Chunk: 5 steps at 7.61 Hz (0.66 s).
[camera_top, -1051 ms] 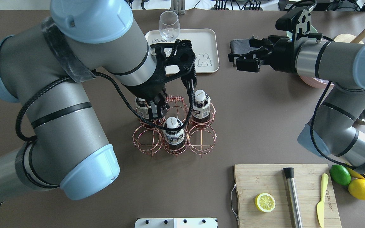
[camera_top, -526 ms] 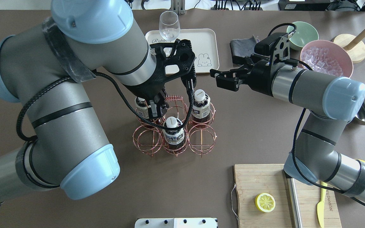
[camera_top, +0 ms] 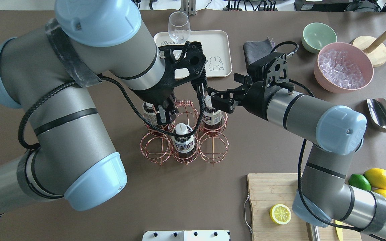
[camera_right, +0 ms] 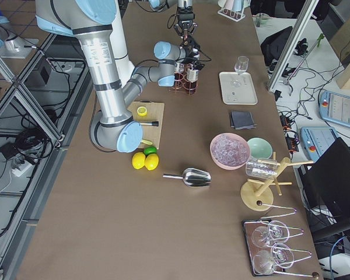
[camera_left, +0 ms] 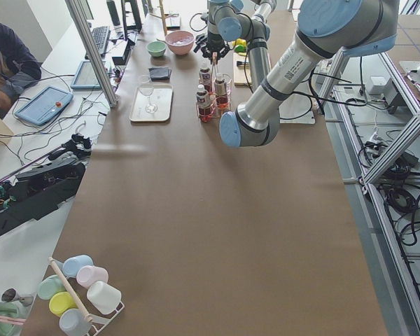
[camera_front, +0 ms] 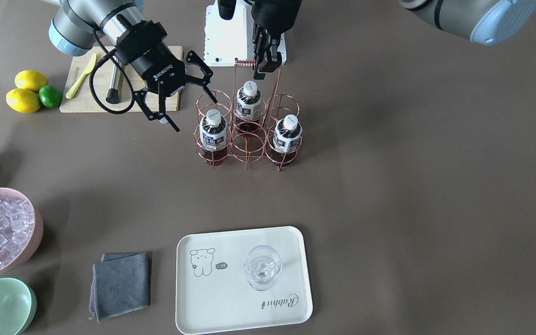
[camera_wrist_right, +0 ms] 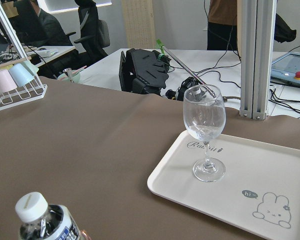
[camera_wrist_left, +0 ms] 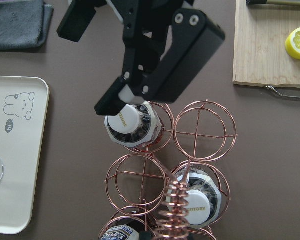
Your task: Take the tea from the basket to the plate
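Observation:
The copper wire basket (camera_front: 248,144) holds three tea bottles with white caps (camera_front: 213,130) (camera_front: 248,104) (camera_front: 288,135). My left gripper (camera_front: 264,69) hangs over it, shut on the top bar of the tall handle beside the coil (camera_front: 244,63). My right gripper (camera_top: 212,99) is open at cap height by the far right tea (camera_top: 212,113), and one finger (camera_wrist_left: 112,102) lies over that cap in the left wrist view. I cannot tell whether the fingers straddle the bottle. The cream plate (camera_top: 218,43) lies beyond the basket with a wine glass (camera_top: 179,26) on it.
A grey cloth (camera_top: 256,48), a mint bowl (camera_top: 317,35) and a pink bowl of ice (camera_top: 342,70) sit at the back right. A metal scoop (camera_top: 382,115) lies further right. A cutting board (camera_top: 273,187) with a lemon half (camera_top: 280,214) is near front right, beside lemons and a lime.
My right arm has swung in from the back right, bringing its open gripper to the far right tea in the basket. The left arm and basket have not moved.

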Each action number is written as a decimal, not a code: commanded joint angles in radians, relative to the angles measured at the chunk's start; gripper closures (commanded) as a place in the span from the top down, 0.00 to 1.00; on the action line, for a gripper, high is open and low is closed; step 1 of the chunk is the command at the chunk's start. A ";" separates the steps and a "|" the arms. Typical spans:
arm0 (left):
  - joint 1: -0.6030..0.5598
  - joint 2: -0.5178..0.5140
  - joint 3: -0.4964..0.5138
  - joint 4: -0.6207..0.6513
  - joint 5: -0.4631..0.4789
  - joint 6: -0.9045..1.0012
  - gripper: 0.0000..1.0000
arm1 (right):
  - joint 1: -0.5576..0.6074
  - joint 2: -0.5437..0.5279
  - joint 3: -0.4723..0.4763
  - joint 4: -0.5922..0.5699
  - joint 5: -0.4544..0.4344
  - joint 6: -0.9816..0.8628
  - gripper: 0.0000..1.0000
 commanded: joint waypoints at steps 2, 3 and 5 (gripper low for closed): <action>0.000 0.000 0.000 0.000 0.000 -0.001 0.00 | -0.096 0.005 -0.001 -0.045 -0.105 -0.015 1.00; 0.000 0.000 0.002 0.000 0.000 -0.001 0.00 | -0.096 0.005 0.000 -0.045 -0.106 -0.020 1.00; 0.000 0.000 0.003 0.000 0.014 0.001 0.00 | -0.105 -0.001 -0.003 -0.045 -0.116 -0.032 0.89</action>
